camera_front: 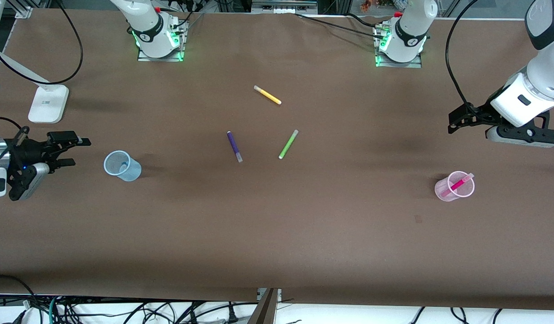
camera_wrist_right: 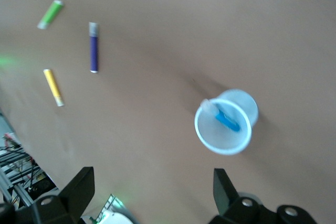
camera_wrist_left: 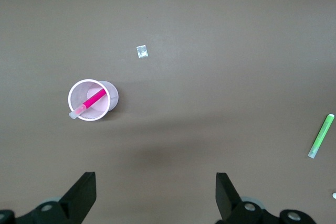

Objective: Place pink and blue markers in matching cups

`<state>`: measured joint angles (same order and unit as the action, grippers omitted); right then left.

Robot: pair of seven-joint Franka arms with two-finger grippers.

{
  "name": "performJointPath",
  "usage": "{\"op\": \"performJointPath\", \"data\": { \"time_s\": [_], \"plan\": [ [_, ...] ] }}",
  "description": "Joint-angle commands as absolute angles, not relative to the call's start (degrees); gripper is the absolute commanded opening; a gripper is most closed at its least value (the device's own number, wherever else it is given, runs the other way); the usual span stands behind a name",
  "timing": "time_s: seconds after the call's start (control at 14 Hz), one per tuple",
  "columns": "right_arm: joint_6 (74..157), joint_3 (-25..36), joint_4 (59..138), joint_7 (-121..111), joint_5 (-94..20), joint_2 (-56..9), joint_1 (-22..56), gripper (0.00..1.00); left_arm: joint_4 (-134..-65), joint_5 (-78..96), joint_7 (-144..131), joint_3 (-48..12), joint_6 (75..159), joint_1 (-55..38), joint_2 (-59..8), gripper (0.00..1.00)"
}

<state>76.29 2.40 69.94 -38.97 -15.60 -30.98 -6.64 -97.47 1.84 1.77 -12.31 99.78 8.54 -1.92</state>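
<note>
The pale pink cup (camera_front: 455, 186) stands upright toward the left arm's end of the table, with the pink marker (camera_front: 459, 183) leaning inside it; both also show in the left wrist view, cup (camera_wrist_left: 93, 99) and marker (camera_wrist_left: 89, 102). The pale blue cup (camera_front: 122, 165) stands toward the right arm's end, with the blue marker (camera_wrist_right: 227, 120) inside it. My left gripper (camera_front: 453, 121) is open and empty, up in the air beside the pink cup. My right gripper (camera_front: 76, 152) is open and empty, up in the air beside the blue cup (camera_wrist_right: 224, 121).
A purple marker (camera_front: 234, 146), a lime-green marker (camera_front: 288, 144) and a yellow marker (camera_front: 267, 95) lie loose mid-table. A white stand base (camera_front: 48, 103) sits near the right arm's end. A small scrap (camera_wrist_left: 142, 51) lies near the pink cup.
</note>
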Motion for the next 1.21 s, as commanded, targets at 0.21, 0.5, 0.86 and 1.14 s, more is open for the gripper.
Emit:
{"op": "performJointPath", "data": {
  "time_s": [0.21,0.5,0.86,1.14],
  "plan": [
    [74.18,2.29,72.06,-12.26,-5.38,-23.75,-0.28,1.00,-98.17,3.69,3.87,-6.25,98.62,3.09,-0.44,1.00],
    [74.35,2.20,78.46,1.47,0.26,-16.72,4.74,1.00,-98.17,3.69,3.96,-6.15,98.26,3.25,-0.35,1.00],
    [82.42,2.11,95.42,1.76,0.97,-1.26,5.10,1.00,-98.17,3.69,4.04,-6.06,98.09,3.25,-0.26,1.00],
    [83.50,2.55,96.42,1.59,1.75,3.78,4.92,1.00,-98.17,3.60,4.04,-6.33,98.17,3.25,-0.35,1.00]
  ]
}}
